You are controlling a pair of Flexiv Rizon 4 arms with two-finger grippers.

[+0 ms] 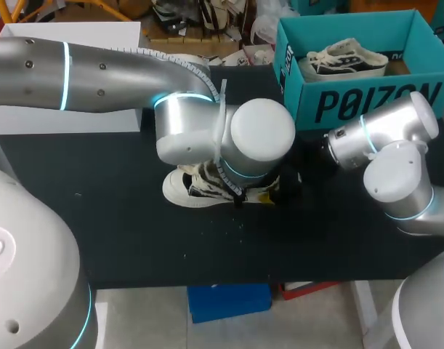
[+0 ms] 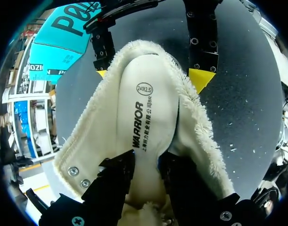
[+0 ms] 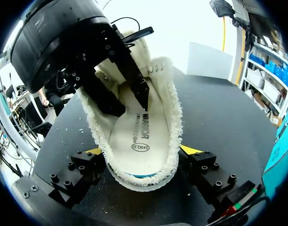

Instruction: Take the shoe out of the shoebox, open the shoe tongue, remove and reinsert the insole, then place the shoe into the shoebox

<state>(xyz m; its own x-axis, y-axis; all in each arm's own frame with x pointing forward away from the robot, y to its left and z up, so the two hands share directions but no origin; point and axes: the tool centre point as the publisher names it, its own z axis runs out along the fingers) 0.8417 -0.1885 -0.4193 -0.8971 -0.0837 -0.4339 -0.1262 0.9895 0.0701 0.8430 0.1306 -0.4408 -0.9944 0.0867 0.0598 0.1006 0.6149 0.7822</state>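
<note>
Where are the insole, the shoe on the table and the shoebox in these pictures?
insole (image 2: 155, 117): left wrist view, on its smooth middle beside the print.
shoe (image 1: 176, 190): head view, on its white toe.
shoebox (image 1: 367, 105): head view, on its front wall.

The table (image 1: 120, 218) is black, its top flecked with pale specks (image 1: 240, 224) — most of them near the middle, toward 6 o'clock. At 1 o'clock a spare sneaker (image 1: 345, 57) — white, with dark laces — lies in the shoebox (image 1: 367, 102).
</note>
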